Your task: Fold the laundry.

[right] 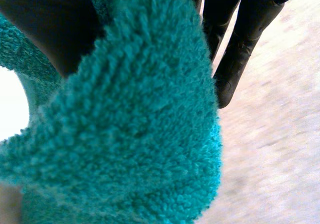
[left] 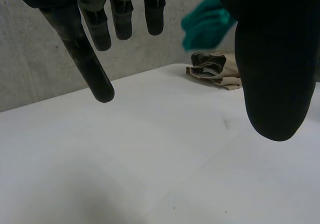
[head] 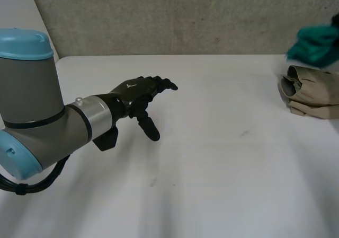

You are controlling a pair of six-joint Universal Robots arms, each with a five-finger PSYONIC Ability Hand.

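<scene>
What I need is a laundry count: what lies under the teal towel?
A folded beige garment sits on the table below the teal towel, which the right robot hand holds. Whether they touch cannot be told; the towel hides the garment's far edge.

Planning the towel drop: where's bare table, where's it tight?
Bare: the middle of the table between the left hand and the beige pile, plus the whole near side. Tight: the far right edge, where the towel is held near the pile.
</scene>
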